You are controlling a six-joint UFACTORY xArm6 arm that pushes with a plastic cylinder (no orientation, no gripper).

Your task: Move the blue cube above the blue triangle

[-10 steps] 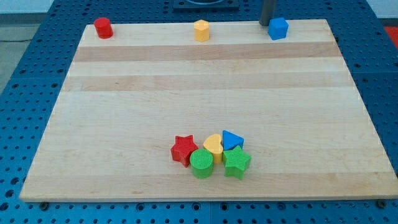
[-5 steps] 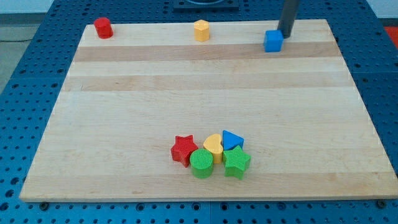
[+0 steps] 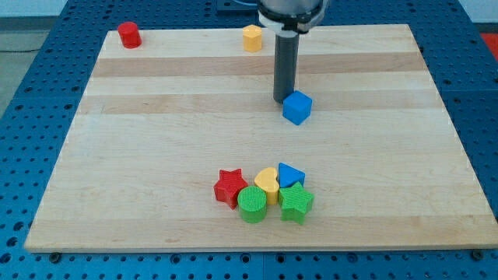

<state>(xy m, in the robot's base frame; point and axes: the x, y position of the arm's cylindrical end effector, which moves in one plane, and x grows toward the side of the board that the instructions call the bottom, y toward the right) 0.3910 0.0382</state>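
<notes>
The blue cube [image 3: 297, 107] sits on the wooden board [image 3: 156, 140], right of centre. My tip [image 3: 282, 99] stands just at its upper-left side, touching or nearly touching it. The blue triangle [image 3: 291, 174] lies near the view's bottom, in a cluster with a yellow heart [image 3: 267, 181], a red star [image 3: 229, 187], a green cylinder [image 3: 252, 204] and a green star [image 3: 296, 203]. The cube is well above the triangle, almost straight up from it.
A red cylinder [image 3: 128, 35] stands at the board's top left corner. A yellow hexagonal block [image 3: 252, 37] stands at the top edge near the middle, just left of the rod.
The blue cube has slid from the board's top right down and to the left, toward the centre. My tip moved with it, staying at its upper side.
</notes>
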